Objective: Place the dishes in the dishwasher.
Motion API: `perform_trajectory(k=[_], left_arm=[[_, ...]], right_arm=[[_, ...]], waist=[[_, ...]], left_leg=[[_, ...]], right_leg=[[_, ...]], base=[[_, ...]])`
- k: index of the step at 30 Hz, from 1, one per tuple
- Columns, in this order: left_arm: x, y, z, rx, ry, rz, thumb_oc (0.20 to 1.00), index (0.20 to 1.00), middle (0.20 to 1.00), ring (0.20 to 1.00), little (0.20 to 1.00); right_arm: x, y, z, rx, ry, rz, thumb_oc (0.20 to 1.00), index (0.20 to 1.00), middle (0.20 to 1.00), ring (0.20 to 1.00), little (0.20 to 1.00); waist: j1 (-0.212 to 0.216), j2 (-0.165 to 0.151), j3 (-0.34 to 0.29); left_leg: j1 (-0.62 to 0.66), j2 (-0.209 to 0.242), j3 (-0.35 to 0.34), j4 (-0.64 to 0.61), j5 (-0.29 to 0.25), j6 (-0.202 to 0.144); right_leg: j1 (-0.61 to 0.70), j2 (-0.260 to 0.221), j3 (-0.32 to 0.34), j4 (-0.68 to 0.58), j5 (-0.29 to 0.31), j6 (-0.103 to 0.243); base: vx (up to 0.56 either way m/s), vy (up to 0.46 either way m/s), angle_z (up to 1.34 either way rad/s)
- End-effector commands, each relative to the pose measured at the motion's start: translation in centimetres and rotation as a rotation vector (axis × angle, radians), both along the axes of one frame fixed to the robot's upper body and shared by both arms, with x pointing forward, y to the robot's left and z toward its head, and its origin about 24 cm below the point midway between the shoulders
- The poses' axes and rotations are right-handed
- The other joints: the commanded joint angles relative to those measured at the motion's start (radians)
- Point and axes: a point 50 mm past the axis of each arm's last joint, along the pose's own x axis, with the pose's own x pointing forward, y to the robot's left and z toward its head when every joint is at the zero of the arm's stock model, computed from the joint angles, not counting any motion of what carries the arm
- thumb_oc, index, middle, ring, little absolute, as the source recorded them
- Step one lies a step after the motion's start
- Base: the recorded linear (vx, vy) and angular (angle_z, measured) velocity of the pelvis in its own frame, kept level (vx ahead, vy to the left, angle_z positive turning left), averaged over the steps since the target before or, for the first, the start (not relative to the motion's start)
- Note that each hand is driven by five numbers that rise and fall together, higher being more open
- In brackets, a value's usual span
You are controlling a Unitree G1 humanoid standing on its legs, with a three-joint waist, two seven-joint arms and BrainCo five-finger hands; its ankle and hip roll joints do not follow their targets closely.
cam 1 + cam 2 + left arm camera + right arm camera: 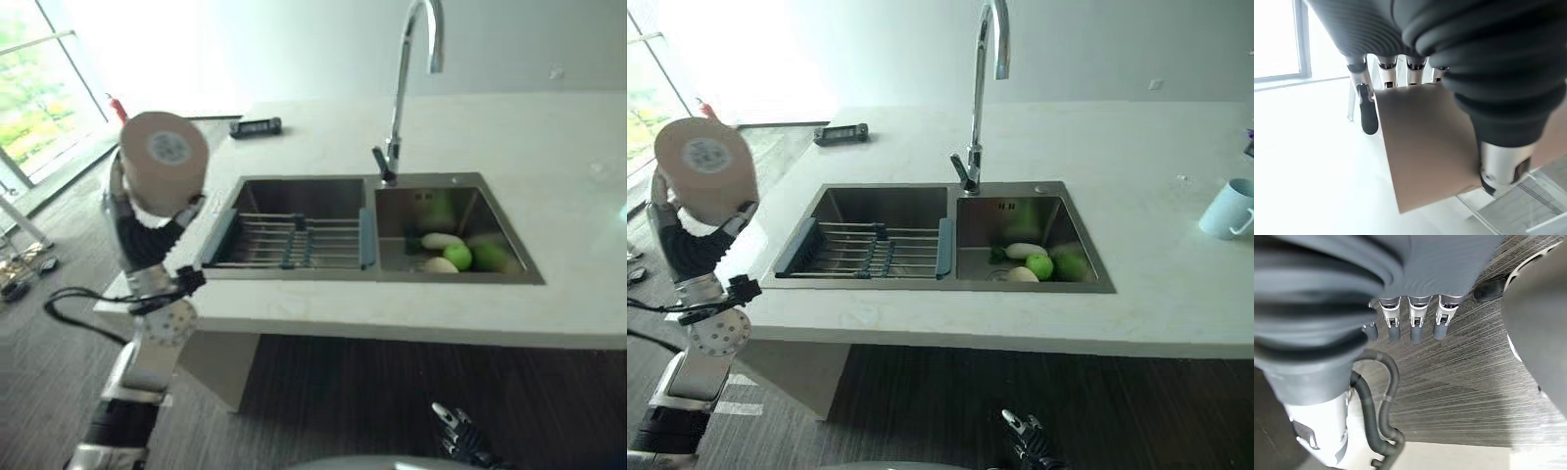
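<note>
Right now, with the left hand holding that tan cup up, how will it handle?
The tan cup looks rigid and probably light, since the left hand holds it alone. Its round, smooth wall suggests it could slip, or roll if laid sideways.

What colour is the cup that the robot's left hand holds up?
The cup in the left hand is light brown, shown best in the left eye view.

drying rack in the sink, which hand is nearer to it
Left. The left hand, shut on a tan cup, is raised just off the counter's left end beside the drying rack. The right hand hangs low over the floor, below the counter.
</note>
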Motion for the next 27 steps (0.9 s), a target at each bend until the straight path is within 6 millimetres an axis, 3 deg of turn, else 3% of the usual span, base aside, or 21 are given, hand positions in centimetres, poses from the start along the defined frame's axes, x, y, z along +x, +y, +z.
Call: perform_trajectory(k=[1, 4, 5, 6, 7, 9, 10, 13, 15, 18, 19, 21, 23, 27], left_arm=[[-1.0, 1.0, 5.8, 0.033, -0.295, 0.003, 0.2, 0.2, 0.2, 0.2, 0.2], [-1.7, 1.5, 5.8, 0.033, -0.302, 0.036, 0.2, 0.2, 0.2, 0.2, 0.2], [-2.1, 1.7, 5.7, 0.018, -0.309, 0.031, 0.2, 0.2, 0.2, 0.2, 0.2], [-2.1, 1.8, 5.6, 0.017, -0.31, 0.034, 0.2, 0.2, 0.2, 0.2, 0.2], [-2.1, 1.5, 5.5, 0.001, -0.326, 0.008, 0.2, 0.2, 0.2, 0.2, 0.2], [-1.4, 0.8, 5.1, -0.023, -0.326, -0.036, 0.2, 0.2, 0.2, 0.2, 0.2], [-1.1, 0.5, 5.0, -0.02, -0.334, -0.042, 0.2, 0.2, 0.2, 0.2, 0.2], [-0.4, 0.0, 5.2, -0.01, -0.33, -0.05, 0.2, 0.2, 0.2, 0.2, 0.2], [-0.3, -0.1, 5.3, -0.018, -0.331, -0.059, 0.2, 0.2, 0.2, 0.2, 0.2], [-0.2, -0.1, 5.4, -0.024, -0.326, -0.072, 0.2, 0.2, 0.2, 0.2, 0.2], [0.0, -0.4, 5.5, -0.028, -0.322, -0.087, 0.2, 0.2, 0.2, 0.2, 0.2], [0.2, -0.6, 5.5, -0.033, -0.326, -0.114, 0.2, 0.2, 0.2, 0.2, 0.2], [0.3, -0.9, 5.5, -0.03, -0.319, -0.129, 0.2, 0.2, 0.2, 0.2, 0.2], [0.3, -1.0, 5.8, -0.005, -0.295, -0.191, 0.2, 0.2, 0.2, 0.2, 0.2]], right_arm=[[2.7, 0.4, 0.5, 0.024, -0.087, 0.049, 1.0, 1.0, 1.0, 1.0, 1.0], [3.0, 0.1, 0.6, 0.022, -0.092, 0.059, 1.0, 1.0, 1.0, 1.0, 1.0], [3.3, 0.0, 0.7, 0.024, -0.101, 0.05, 1.0, 1.0, 1.0, 1.0, 1.0], [3.4, 0.0, 0.7, 0.022, -0.103, 0.054, 1.0, 1.0, 1.0, 1.0, 1.0], [3.5, -0.3, 0.7, 0.007, -0.106, 0.037, 1.0, 1.0, 1.0, 1.0, 1.0], [3.7, -0.9, 0.9, -0.007, -0.106, -0.031, 1.0, 1.0, 1.0, 1.0, 1.0], [3.8, -1.1, 1.0, -0.005, -0.11, -0.05, 1.0, 1.0, 1.0, 1.0, 1.0], [4.2, -1.3, 1.1, -0.007, -0.116, -0.06, 1.0, 1.0, 1.0, 1.0, 1.0], [3.9, -1.4, 0.9, -0.008, -0.104, -0.065, 1.0, 1.0, 1.0, 1.0, 1.0], [3.4, -1.4, 0.7, -0.007, -0.098, -0.072, 1.0, 1.0, 1.0, 1.0, 1.0], [2.9, -1.2, 0.5, -0.01, -0.096, -0.073, 1.0, 1.0, 1.0, 1.0, 1.0], [2.6, -1.3, 0.4, -0.012, -0.094, -0.091, 1.0, 1.0, 1.0, 1.0, 1.0], [2.8, -1.2, 0.4, -0.017, -0.086, -0.1, 1.0, 1.0, 1.0, 1.0, 1.0], [3.4, -0.5, 0.5, 0.006, -0.09, -0.12, 1.0, 1.0, 1.0, 1.0, 1.0]], waist=[[0.036, -0.039, 0.053], [0.054, -0.032, 0.055], [0.063, -0.02, 0.063], [0.062, -0.019, 0.065], [0.049, -0.016, 0.081], [0.015, -0.018, 0.103], [0.007, -0.021, 0.109], [0.003, -0.03, 0.119], [0.008, -0.039, 0.116], [0.003, -0.04, 0.107], [-0.008, -0.033, 0.094], [-0.021, -0.028, 0.086], [-0.024, -0.024, 0.078], [0.001, -0.022, 0.079]], left_leg=[[-0.059, -0.006, -0.105, 0.191, -0.153, -0.034], [-0.07, 0.019, -0.126, 0.177, -0.127, -0.05], [-0.088, 0.078, -0.113, 0.121, -0.047, -0.082], [-0.091, 0.088, -0.109, 0.109, -0.034, -0.087], [-0.106, 0.135, -0.037, 0.093, 0.018, -0.108], [-0.093, 0.179, 0.122, 0.139, 0.047, -0.113], [-0.093, 0.182, 0.153, 0.181, 0.042, -0.108], [-0.109, 0.161, 0.16, 0.292, 0.007, -0.09], [-0.118, 0.123, 0.162, 0.389, -0.037, -0.069], [-0.112, 0.123, 0.193, 0.41, -0.051, -0.062], [-0.082, 0.124, 0.21, 0.382, -0.079, -0.07], [-0.049, 0.119, 0.248, 0.315, -0.081, -0.064], [0.004, 0.06, 0.249, 0.208, -0.138, -0.036], [0.037, -0.022, 0.209, 0.105, -0.155, -0.007]], right_leg=[[0.066, 0.003, 0.033, 0.055, -0.184, 0.0], [0.064, 0.021, 0.019, 0.054, -0.188, -0.01], [0.063, 0.038, -0.007, 0.048, -0.186, -0.012], [0.063, 0.04, -0.013, 0.047, -0.186, -0.012], [0.067, 0.031, -0.064, 0.041, -0.175, -0.004], [0.069, 0.01, -0.17, 0.047, -0.157, -0.003], [0.064, 0.004, -0.191, 0.056, -0.154, -0.009], [0.052, 0.0, -0.211, 0.072, -0.157, -0.027], [0.045, 0.001, -0.225, 0.067, -0.156, -0.044], [0.045, 0.001, -0.246, 0.06, -0.151, -0.047], [0.053, 0.007, -0.248, 0.056, -0.157, -0.035], [0.048, -0.004, -0.259, 0.06, -0.144, -0.023], [0.026, -0.044, -0.26, 0.073, -0.114, 0.01], [-0.016, -0.117, -0.283, 0.095, -0.053, 0.084]], base=[[-0.03, -0.356, 0.34], [-0.07, -0.167, 0.45], [-0.16, -0.15, 0.84], [-0.25, -0.126, 1.19], [-0.24, -0.043, 1.23], [-0.34, 0.017, 1.46], [-0.3, 0.048, 1.98], [-0.23, 0.075, 1.13], [-0.2, 0.11, 0.36], [-0.12, 0.202, 0.45], [-0.09, 0.329, 0.87], [-0.12, 0.419, 1.24], [-0.17, 0.538, 1.01], [-0.14, 0.421, 0.67]])
